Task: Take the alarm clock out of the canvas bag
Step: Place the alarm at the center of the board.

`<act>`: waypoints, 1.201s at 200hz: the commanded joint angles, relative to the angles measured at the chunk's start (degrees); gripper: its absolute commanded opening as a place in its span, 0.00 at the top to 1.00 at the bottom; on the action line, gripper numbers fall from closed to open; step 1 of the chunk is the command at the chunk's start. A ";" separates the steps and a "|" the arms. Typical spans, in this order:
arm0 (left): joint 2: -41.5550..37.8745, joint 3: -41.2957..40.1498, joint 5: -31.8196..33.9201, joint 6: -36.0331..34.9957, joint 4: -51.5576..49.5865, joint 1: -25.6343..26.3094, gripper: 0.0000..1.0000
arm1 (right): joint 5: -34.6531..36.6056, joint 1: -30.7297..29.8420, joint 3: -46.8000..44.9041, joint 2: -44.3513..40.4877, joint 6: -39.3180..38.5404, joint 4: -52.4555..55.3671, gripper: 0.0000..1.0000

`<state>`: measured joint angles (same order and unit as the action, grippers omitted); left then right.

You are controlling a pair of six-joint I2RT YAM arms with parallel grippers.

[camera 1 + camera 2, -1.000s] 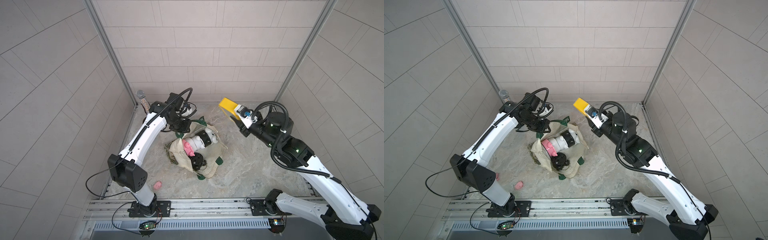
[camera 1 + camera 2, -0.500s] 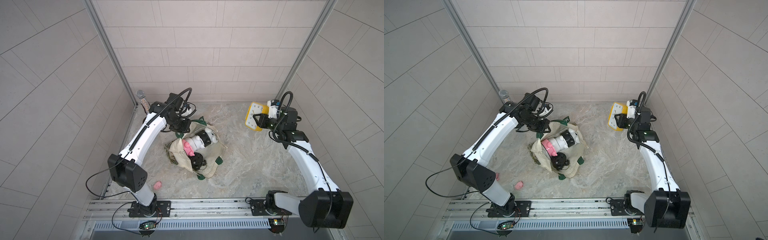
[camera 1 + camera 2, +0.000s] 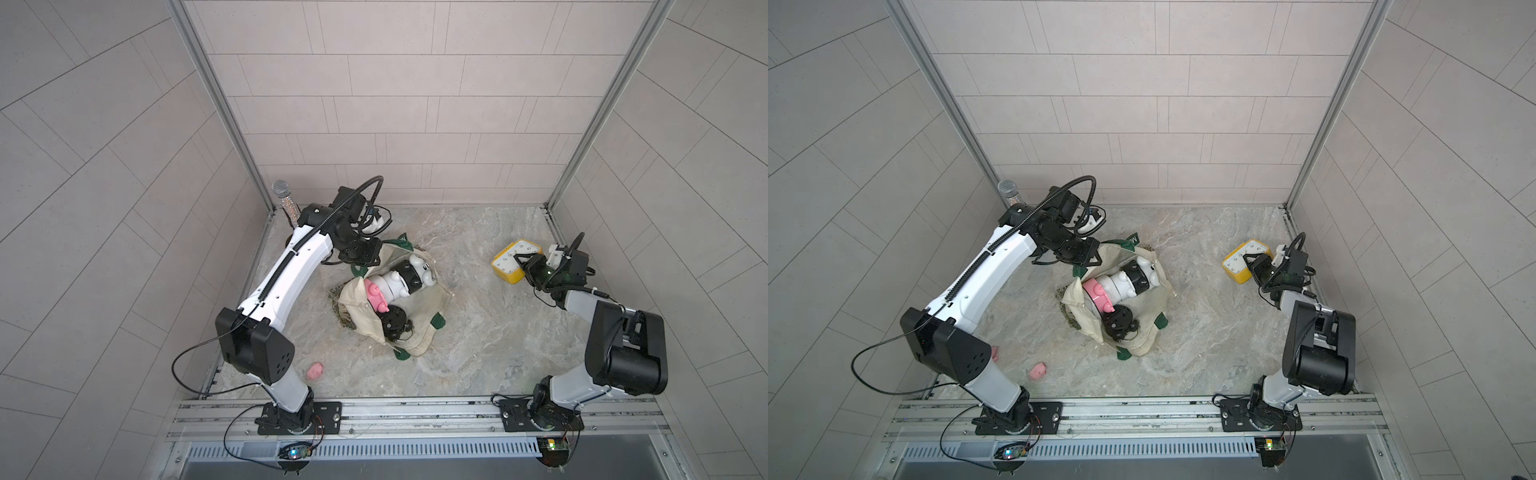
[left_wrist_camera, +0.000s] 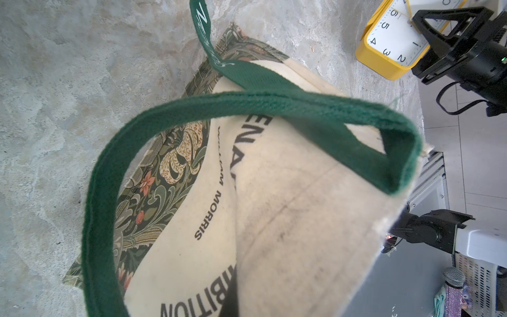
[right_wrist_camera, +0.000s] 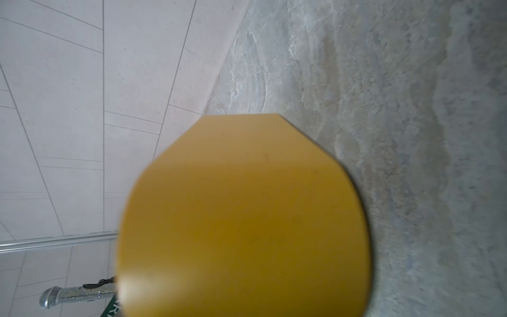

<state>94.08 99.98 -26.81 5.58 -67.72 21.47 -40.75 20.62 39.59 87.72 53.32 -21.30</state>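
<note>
The yellow alarm clock [image 3: 508, 264] [image 3: 1239, 262] is outside the bag, low over the right side of the table, tilted with its white face up. My right gripper [image 3: 524, 266] [image 3: 1254, 267] is shut on its near edge. In the right wrist view the clock's yellow body [image 5: 241, 219] hides the jaws; whether it touches the table I cannot tell. The cream canvas bag [image 3: 426, 309] [image 3: 1152, 318] lies open mid-table. My left gripper [image 3: 360, 254] [image 3: 1084, 258] is shut on the bag's back rim, holding it up. Cream cloth [image 4: 288, 219] and a green strap [image 4: 247, 105] fill the left wrist view.
A white-and-black toy with pink parts [image 3: 399, 279] and a black round object [image 3: 395, 322] lie in the bag's mouth. A glittery microphone [image 3: 286, 200] leans in the back left corner. A small pink piece [image 3: 315, 371] lies front left. Tiled walls enclose three sides.
My right arm swung the alarm clock from high above the table's back middle to the right and down to near the table. The left arm and the bag stayed put.
</note>
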 commanded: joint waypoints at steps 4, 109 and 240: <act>-1.20 -0.23 -2.01 0.15 2.14 -0.29 1.00 | -2.31 -0.01 -0.56 1.14 6.49 -13.51 0.75; -1.25 -0.71 -2.16 0.39 2.42 -0.24 1.00 | 0.60 0.33 -1.96 6.06 6.61 -11.53 0.71; -0.95 -0.23 -1.85 0.54 2.33 -0.28 1.00 | 4.22 0.31 0.57 6.56 -1.77 -0.96 0.51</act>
<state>94.08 99.42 -27.00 6.00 -67.11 21.39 -37.78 20.69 38.94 93.86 52.75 -22.41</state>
